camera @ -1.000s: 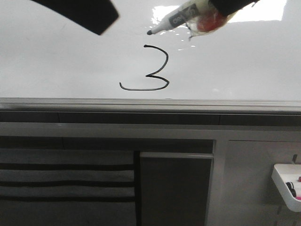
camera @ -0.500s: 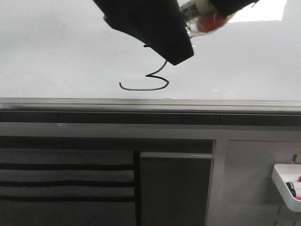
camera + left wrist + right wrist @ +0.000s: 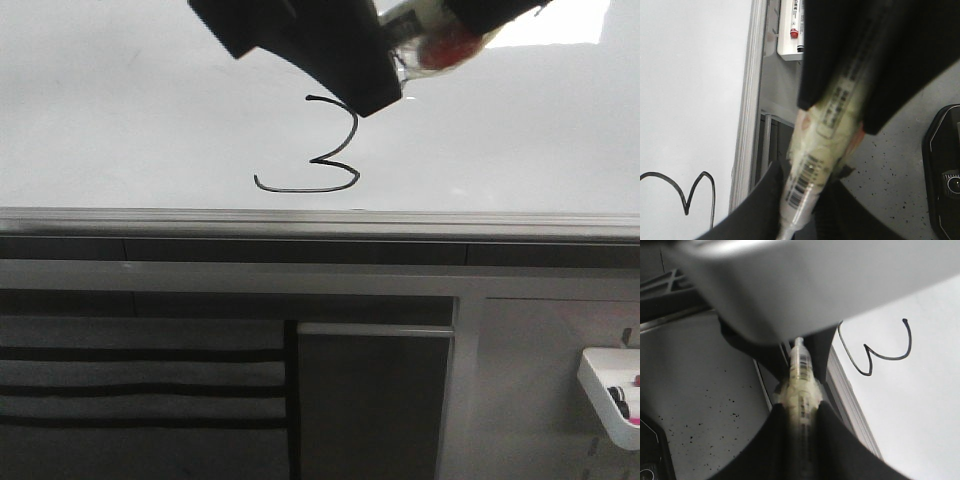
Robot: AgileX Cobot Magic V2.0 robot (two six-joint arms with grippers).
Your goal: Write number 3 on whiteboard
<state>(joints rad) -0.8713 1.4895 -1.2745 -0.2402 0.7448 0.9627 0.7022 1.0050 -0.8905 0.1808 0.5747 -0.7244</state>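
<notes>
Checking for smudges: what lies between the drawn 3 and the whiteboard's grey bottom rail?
Nothing: in the front view the strip of whiteboard between the number 3 and the grey rail is bare white.

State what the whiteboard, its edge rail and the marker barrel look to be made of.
Whiteboard: glossy white coated panel, mirroring a bright light patch. Edge rail: grey brushed metal, likely aluminium, with long highlights. Marker: translucent plastic barrel with a printed barcode label.

Board: you see the glossy white whiteboard with its grey metal edge rail.
Digit: thin black hand-drawn number 3, its top touched by a dark gripper.
Marker: taped marker pen, upper right, partly hidden.
Tray: white plastic tray, lower right.
</notes>
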